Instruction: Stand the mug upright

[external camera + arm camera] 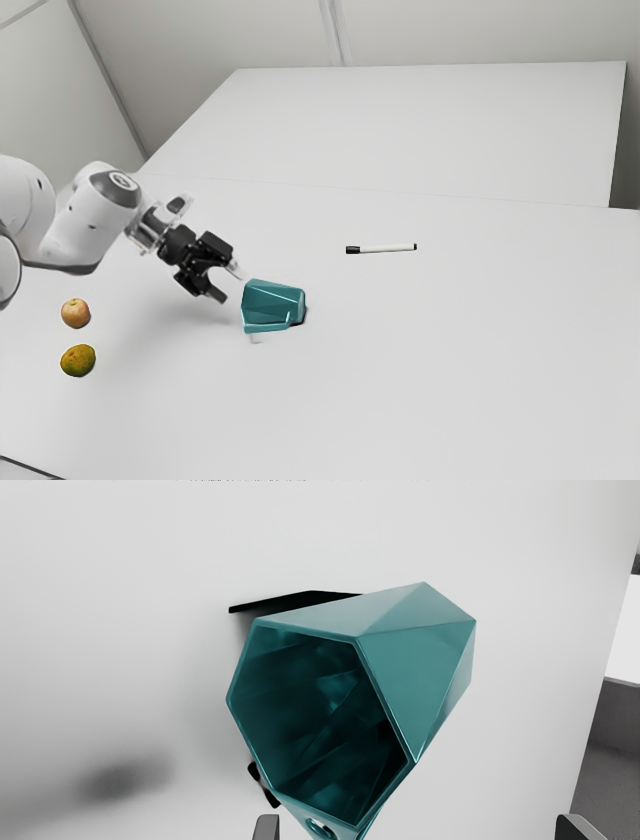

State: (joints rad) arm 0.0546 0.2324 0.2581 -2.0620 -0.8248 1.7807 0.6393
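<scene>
Since the mug (272,304) lies on its side on the bench (450,350), mouth (310,715) facing the spread fingers (268,828) near it, an off-centre approach could catch its handle (266,328) and roll the mug away. Slip risk too.

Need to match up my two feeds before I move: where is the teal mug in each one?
Exterior view: the mug lies on its side, just to the exterior view's right of the gripper.
Wrist view: beyond the open fingers, its mouth facing the camera.
Shared landmark: the gripper's two fingertips.
</scene>
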